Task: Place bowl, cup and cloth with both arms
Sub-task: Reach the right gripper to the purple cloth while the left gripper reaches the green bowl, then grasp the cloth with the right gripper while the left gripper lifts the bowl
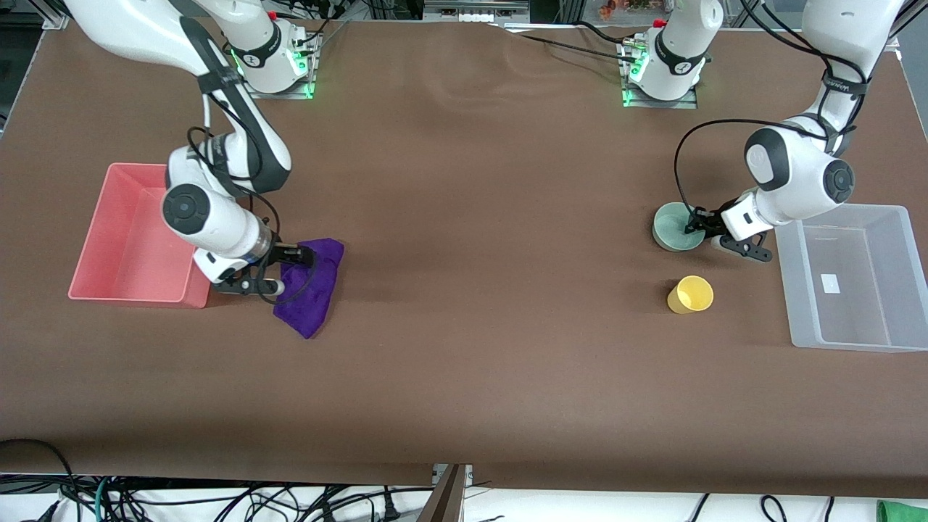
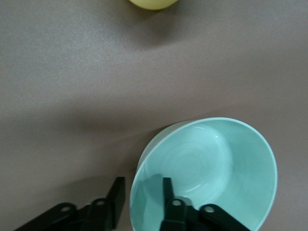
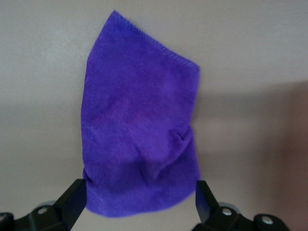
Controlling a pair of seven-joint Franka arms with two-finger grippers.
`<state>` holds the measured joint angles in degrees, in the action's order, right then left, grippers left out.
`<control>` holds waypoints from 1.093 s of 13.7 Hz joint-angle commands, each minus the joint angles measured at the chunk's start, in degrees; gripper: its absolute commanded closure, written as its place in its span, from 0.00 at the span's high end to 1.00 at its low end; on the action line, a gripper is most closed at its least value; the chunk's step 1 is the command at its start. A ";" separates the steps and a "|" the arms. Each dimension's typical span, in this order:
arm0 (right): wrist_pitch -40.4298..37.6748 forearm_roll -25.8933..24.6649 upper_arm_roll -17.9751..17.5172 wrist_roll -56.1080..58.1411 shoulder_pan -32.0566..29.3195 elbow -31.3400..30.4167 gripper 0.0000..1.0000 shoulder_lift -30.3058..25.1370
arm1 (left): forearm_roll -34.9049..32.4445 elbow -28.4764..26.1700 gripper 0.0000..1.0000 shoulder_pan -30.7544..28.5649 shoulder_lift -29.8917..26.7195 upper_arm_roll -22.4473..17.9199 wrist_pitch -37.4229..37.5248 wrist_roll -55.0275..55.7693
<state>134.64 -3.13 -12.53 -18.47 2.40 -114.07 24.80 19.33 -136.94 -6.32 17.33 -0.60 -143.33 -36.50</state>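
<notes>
The pale green bowl sits on the table toward the left arm's end. My left gripper is open, its fingers astride the bowl's rim: in the left wrist view one finger is inside the bowl and one outside, with a small gap to the wall. The yellow cup stands nearer the front camera than the bowl; its edge shows in the left wrist view. My right gripper is open and well above one end of the purple cloth, its fingers either side of the cloth.
A red bin stands beside the cloth at the right arm's end of the table. A clear plastic bin stands beside the bowl and cup at the left arm's end.
</notes>
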 commanded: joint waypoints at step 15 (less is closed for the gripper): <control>6.27 -1.09 -0.13 -0.34 1.03 -1.43 0.00 3.25 | -20.98 58.77 0.00 -8.08 16.92 -6.87 50.78 -12.07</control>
<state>143.76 -3.31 -12.55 -18.58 3.47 -116.60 29.54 1.69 -89.71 -12.79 24.56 -7.54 -95.44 -42.62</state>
